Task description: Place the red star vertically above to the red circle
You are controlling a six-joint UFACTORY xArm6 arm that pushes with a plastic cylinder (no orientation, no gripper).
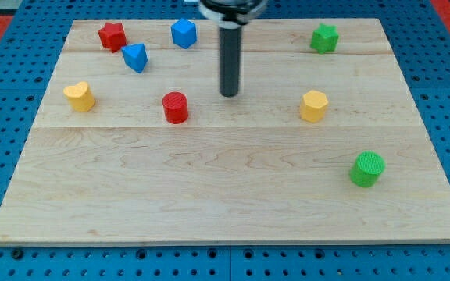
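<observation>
The red star [112, 36] lies near the board's top left corner. The red circle [175, 107] stands left of the board's middle, below and to the right of the star. My tip [230, 94] rests on the board to the right of the red circle, about a block's width and a half away, touching no block. The star is far to the upper left of my tip.
A blue triangular block [135, 57] lies just right of and below the red star. A blue cube [183, 33] sits at top centre. A yellow heart [79, 96] is at left, a yellow hexagon [313, 105] at right. A green star [324, 37] and green cylinder [366, 169] sit at right on the wooden board [225, 195].
</observation>
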